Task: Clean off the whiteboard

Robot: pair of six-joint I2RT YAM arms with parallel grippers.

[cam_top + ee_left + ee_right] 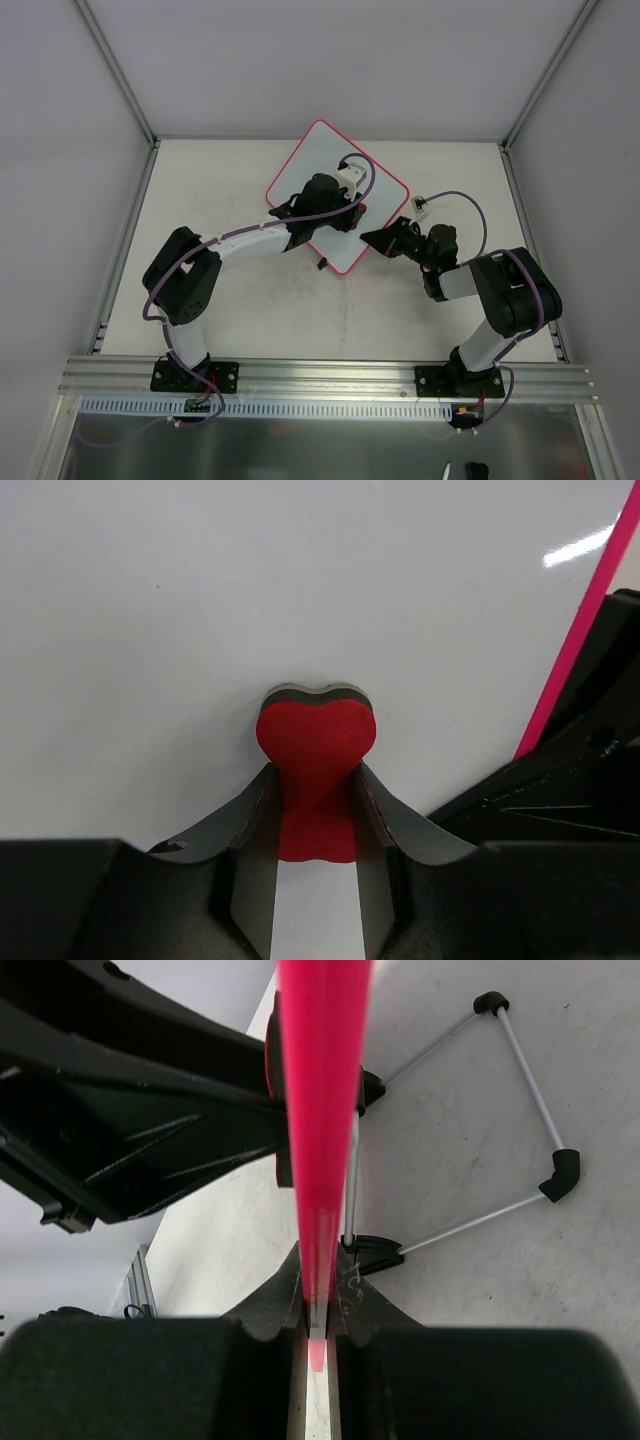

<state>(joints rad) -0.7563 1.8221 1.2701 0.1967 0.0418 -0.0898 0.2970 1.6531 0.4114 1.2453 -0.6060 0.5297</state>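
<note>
The whiteboard (318,160) is a white square with a pink rim, lying turned like a diamond at the table's back middle. My left gripper (350,214) reaches over its right half and is shut on a small red eraser (316,738), whose dark pad rests against the white surface (200,630). No writing shows in the left wrist view. My right gripper (320,1285) is shut on the board's pink rim (320,1110) at its lower right edge (370,240). The eraser (362,210) shows as a red spot beside the left fingers.
A thin wire stand with black clips (520,1110) lies on the table under the board's edge. One black clip (322,264) pokes out at the board's near corner. The left gripper's black body (130,1130) sits close beside the right fingers. Grey walls enclose the table.
</note>
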